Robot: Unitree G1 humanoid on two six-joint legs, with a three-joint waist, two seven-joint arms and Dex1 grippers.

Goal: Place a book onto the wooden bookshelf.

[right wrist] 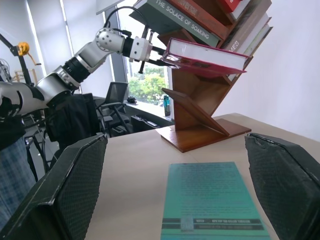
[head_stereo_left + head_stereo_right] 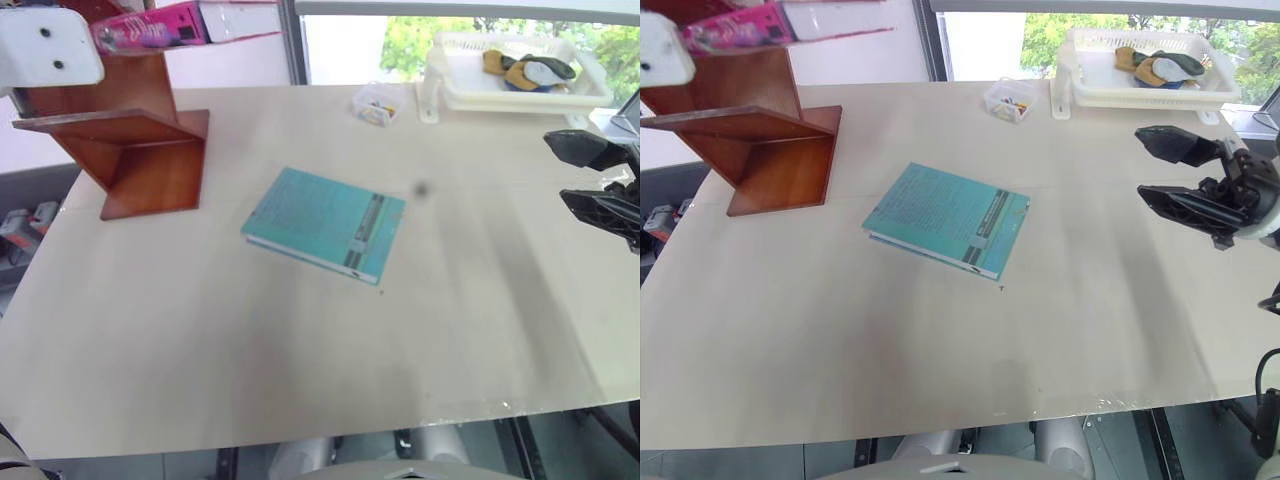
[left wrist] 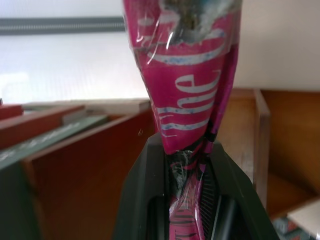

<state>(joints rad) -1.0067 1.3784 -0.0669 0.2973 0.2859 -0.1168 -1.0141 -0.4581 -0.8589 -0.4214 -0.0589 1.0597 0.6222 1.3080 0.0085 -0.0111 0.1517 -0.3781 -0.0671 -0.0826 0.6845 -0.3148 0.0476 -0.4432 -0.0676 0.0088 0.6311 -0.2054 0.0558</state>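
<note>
The left gripper point(image 1: 159, 56), its 2 black fingers closed on the spine edge, is clamping the thick bright pink paperback book point(image 1: 207, 56) and holding it roughly level in the air at the upper left of the head views, against the upper part of the reddish-brown polished wooden bookshelf point(image 2: 150, 150) with slanted panels. In the left wrist view the pink spine with white lettering point(image 3: 187, 95) is rising from between the fingers, with the brown shelf boards lying behind it. Several other books point(image 1: 200, 20) are leaning on the shelf's top tiers, above the pink one.

The right gripper point(image 2: 1185, 175) is hanging over the right edge of the pale tabletop point(image 2: 300, 340), its 2 fingers standing wide apart and gripping nothing.

A thinner teal book point(image 2: 325, 222) is lying flat near the table's centre. At the upper right, a white plastic tray point(image 2: 480, 95) is holding a few yellowish items, and a small clear box point(image 2: 375, 104) is sitting just beside it.
</note>
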